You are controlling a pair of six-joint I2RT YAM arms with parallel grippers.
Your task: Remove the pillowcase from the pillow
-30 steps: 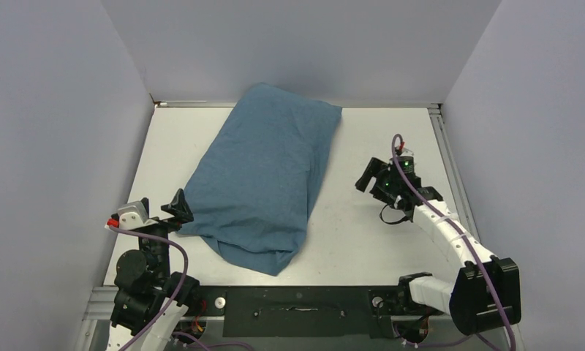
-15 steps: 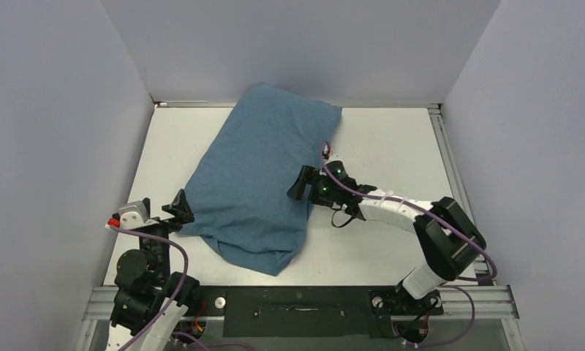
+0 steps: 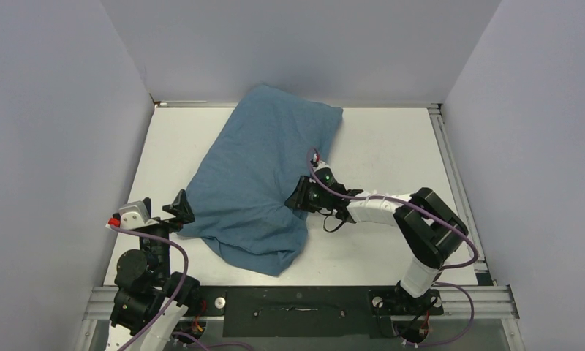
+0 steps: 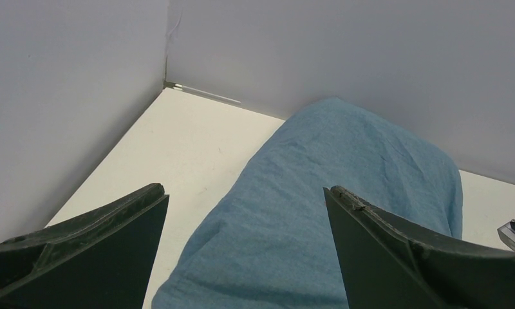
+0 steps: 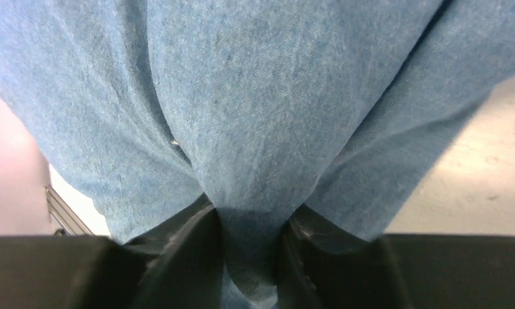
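Note:
The slate-blue pillowcase point(image 3: 264, 168) lies plump and diagonal across the white table point(image 3: 381, 139), from the back wall toward the near left. The pillow is hidden inside it. My right gripper point(image 3: 300, 196) is at the pillowcase's right edge, shut on a pinched fold of the blue cloth point(image 5: 255, 96), which bunches between its fingers point(image 5: 190, 251). My left gripper point(image 3: 180, 208) is at the near left corner of the pillowcase, open. The cloth point(image 4: 332, 193) lies ahead of and below its spread fingers point(image 4: 113, 219), and nothing is between them.
Grey walls point(image 3: 70, 110) close in the table on the left, back and right. A dark panel point(image 3: 297, 300) runs along the near edge between the arm bases. Bare table point(image 4: 177, 141) shows left of the pillowcase.
My right arm swung left from the table's right side to the pillowcase's right edge and shut on a fold of cloth, puckering it. The left arm has not moved.

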